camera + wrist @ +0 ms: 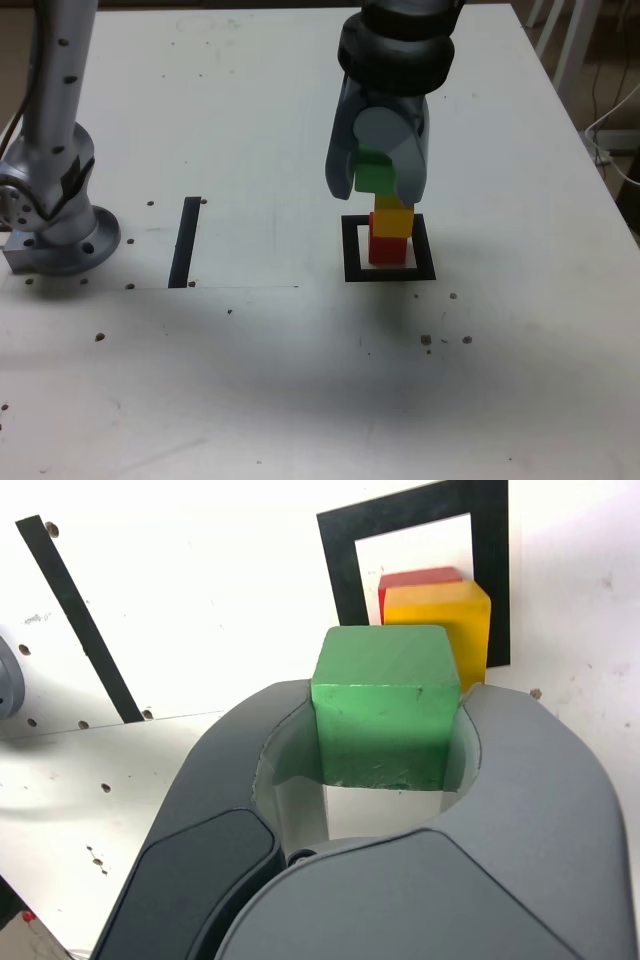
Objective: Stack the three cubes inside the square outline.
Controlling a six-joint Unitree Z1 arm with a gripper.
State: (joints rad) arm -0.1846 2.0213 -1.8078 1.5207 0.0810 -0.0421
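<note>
We have two of the three cubes in place: the red cube [386, 250] sits inside the square outline [352, 250] right of centre on the table [250, 380], with the yellow cube [393, 221] stacked on it. Our gripper [377, 172] is clamped tight around the green cube [374, 170], which hangs just above the yellow one and, in the exterior view, slightly to its left, not yet resting on it. What is left, as we judge it, is to line the green cube up over the stack, set it down squarely and let go without toppling the pair below.
</note>
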